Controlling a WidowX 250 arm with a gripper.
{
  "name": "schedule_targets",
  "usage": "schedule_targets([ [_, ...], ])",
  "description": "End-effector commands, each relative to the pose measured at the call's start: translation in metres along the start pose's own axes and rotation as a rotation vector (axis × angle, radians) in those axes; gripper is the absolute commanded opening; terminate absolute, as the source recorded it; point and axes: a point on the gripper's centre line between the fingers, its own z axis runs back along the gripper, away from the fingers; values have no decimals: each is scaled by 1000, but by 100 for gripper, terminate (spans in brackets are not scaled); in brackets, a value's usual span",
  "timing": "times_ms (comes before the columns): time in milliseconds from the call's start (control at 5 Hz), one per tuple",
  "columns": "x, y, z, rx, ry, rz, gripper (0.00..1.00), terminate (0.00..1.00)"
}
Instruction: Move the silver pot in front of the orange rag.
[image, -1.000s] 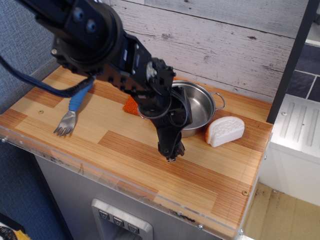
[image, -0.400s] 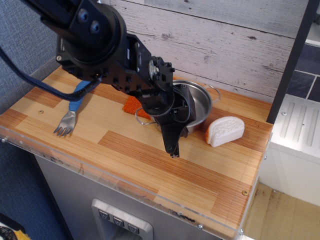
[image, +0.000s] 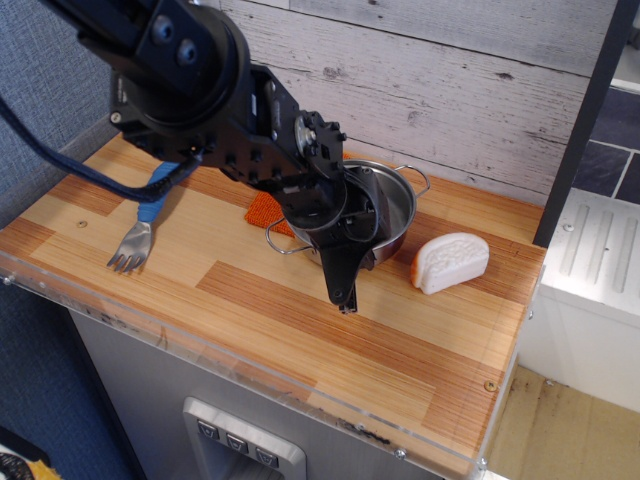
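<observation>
The silver pot is at the back middle of the wooden counter, shiny, with one wire loop handle at its right rear and one at its front left. It looks tilted. My gripper reaches down over the pot's near rim with narrow fingers pointing at the counter, and it appears shut on that rim. The orange rag lies just left of the pot. Only a small corner shows, the rest is hidden by my arm.
A white wedge lies right of the pot. A fork with a blue handle lies at the left. The counter has a plank wall behind and a clear front edge. A dark post stands at the right.
My fingers have closed from spread to narrow at the pot's near rim. The pot has shifted a little left and tilted, and its front-left loop handle has come into view.
</observation>
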Motion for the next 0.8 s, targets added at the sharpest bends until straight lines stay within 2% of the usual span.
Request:
schedule_targets([
  [0,16,34,42,110,-71,58,0,0],
  [200,19,37,59,131,-102,83,0,0],
  [600,-6,-10,65,57,-53,122,0,0],
])
